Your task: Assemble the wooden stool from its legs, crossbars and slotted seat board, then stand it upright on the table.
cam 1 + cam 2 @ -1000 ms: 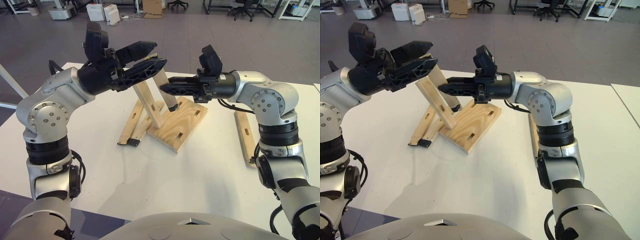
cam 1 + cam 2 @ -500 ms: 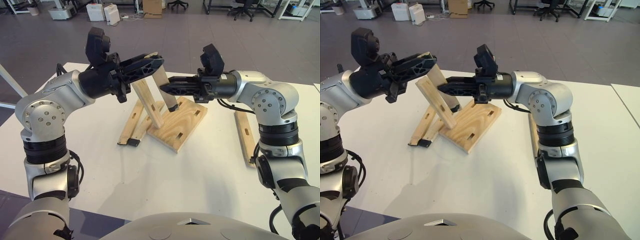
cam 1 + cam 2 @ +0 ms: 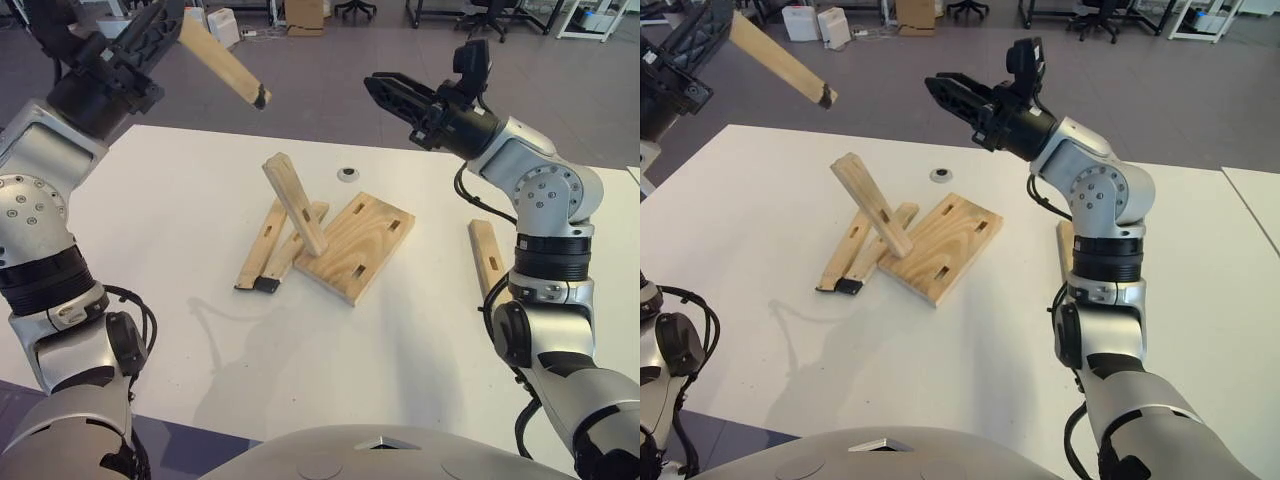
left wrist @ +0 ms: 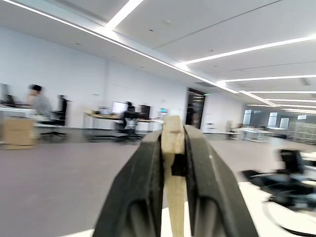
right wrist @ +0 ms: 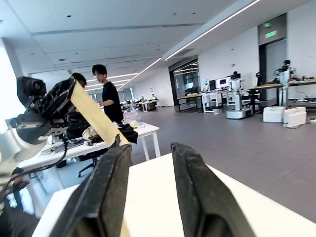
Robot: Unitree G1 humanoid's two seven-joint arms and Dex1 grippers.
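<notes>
L hand (image 4: pixel 173 148) up high at far left, clamped on a pale wooden leg w/ black end cap (image 3: pixel 225 68), well above the white desk (image 3: pixel 180 200). Mid-desk: 2nd pale wooden leg (image 3: pixel 295 203) stands tilted at left edge of the light slotted seat board (image 3: pixel 355 245); two flat wooden bars (image 3: pixel 275 243) just left of it. Small grey disc (image 3: pixel 347 174) beyond the board. R hand (image 3: pixel 390 90) raised over far side, fingers apart, holding nothing. Slotted wooden bar (image 3: pixel 489 260) lies flat at right.

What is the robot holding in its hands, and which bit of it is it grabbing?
The left gripper pinches a wooden leg by the end opposite its black cap, which sticks out free. The right gripper is open, holding nothing.
</notes>
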